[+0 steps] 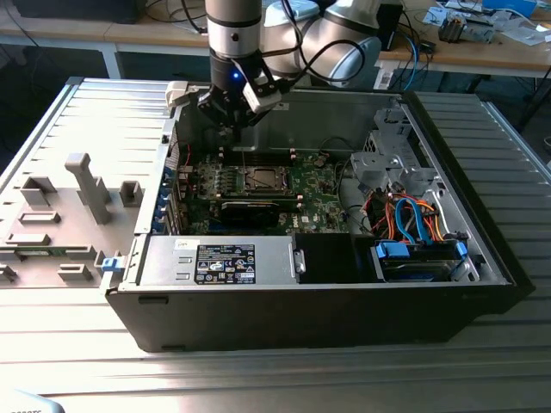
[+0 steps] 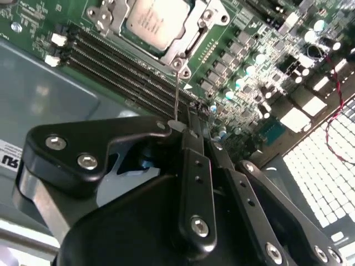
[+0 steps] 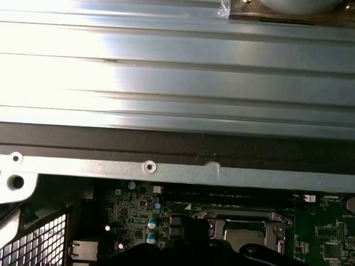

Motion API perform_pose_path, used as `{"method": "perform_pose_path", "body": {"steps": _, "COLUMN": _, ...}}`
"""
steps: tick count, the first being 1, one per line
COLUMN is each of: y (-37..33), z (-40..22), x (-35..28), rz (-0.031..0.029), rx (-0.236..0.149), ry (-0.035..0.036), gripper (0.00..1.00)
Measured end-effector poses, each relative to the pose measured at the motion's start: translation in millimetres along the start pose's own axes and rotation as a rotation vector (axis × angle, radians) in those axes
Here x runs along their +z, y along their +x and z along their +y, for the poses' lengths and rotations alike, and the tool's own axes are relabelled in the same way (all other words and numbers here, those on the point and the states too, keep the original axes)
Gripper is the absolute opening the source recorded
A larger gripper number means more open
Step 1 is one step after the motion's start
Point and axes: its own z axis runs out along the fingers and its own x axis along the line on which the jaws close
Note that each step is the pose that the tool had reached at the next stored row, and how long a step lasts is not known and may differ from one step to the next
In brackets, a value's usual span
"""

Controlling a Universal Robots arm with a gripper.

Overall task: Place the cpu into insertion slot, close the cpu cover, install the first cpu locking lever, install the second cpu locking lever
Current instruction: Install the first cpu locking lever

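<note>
The cpu (image 2: 152, 19) lies in the insertion slot on the green board, its pale metal top facing up, also seen in the exterior view (image 1: 261, 179). The cpu cover (image 2: 186, 47) lies down as a silver frame around the chip, hiding the insertion slot beneath. A thin wire locking lever (image 2: 176, 94) rises from the socket's corner to my gripper (image 2: 180, 128). The black fingers are shut on the lever's end. In the exterior view the gripper (image 1: 231, 120) hangs inside the case in front of its far wall, just behind the socket. The first wrist view catches the cover (image 3: 244, 217) too.
Black memory slots (image 2: 122, 66) run beside the socket. A long black card (image 1: 250, 211) lies in front of it. The case's metal wall (image 3: 166, 83) is close behind the gripper. A power supply (image 1: 224, 258), a drive bay with blue cables (image 1: 417, 228) and a grey fixture (image 1: 82, 194) sit around.
</note>
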Motion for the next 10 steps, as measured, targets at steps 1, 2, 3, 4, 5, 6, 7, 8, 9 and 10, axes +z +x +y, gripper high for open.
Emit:
{"method": "perform_pose_path", "body": {"steps": 1, "y": -2.4, "z": -0.2, "x": 0.0, "rz": 0.0006, "rx": 0.000, "ry": 0.0001, "gripper": 0.11}}
{"method": "perform_pose_path", "body": {"steps": 2, "y": -3.6, "z": -0.3, "x": 0.0, "rz": 0.0010, "rx": 0.000, "ry": 0.0000, "gripper": 0.11}}
{"method": "perform_pose_path", "body": {"steps": 3, "y": -5.4, "z": -0.4, "x": 0.1, "rz": 0.0018, "rx": 0.000, "ry": -0.0001, "gripper": 0.11}}
{"method": "perform_pose_path", "body": {"steps": 4, "y": -8.9, "z": -0.7, "x": 0.2, "rz": 0.0037, "rx": 0.000, "ry": 0.0001, "gripper": 0.11}}
{"method": "perform_pose_path", "body": {"steps": 5, "y": -11.2, "z": -0.8, "x": 0.2, "rz": 0.0049, "rx": 0.000, "ry": 0.0000, "gripper": 0.11}}
{"method": "perform_pose_path", "body": {"steps": 6, "y": -12.9, "z": -0.9, "x": 0.3, "rz": 0.0060, "rx": 0.000, "ry": 0.0000, "gripper": 0.11}}
{"method": "perform_pose_path", "body": {"steps": 7, "y": -14.8, "z": -1.0, "x": 0.5, "rz": 0.0072, "rx": 0.000, "ry": -0.0001, "gripper": 0.11}}
{"method": "perform_pose_path", "body": {"steps": 8, "y": -15.2, "z": -1.1, "x": 0.5, "rz": 0.0075, "rx": 0.000, "ry": 0.0000, "gripper": 0.11}}
{"method": "perform_pose_path", "body": {"steps": 9, "y": -15.2, "z": -1.1, "x": 0.5, "rz": 0.0076, "rx": 0.000, "ry": 0.0000, "gripper": 0.11}}
{"method": "perform_pose_path", "body": {"steps": 10, "y": -15.2, "z": -1.1, "x": 0.5, "rz": 0.0077, "rx": 0.000, "ry": 0.0000, "gripper": 0.11}}
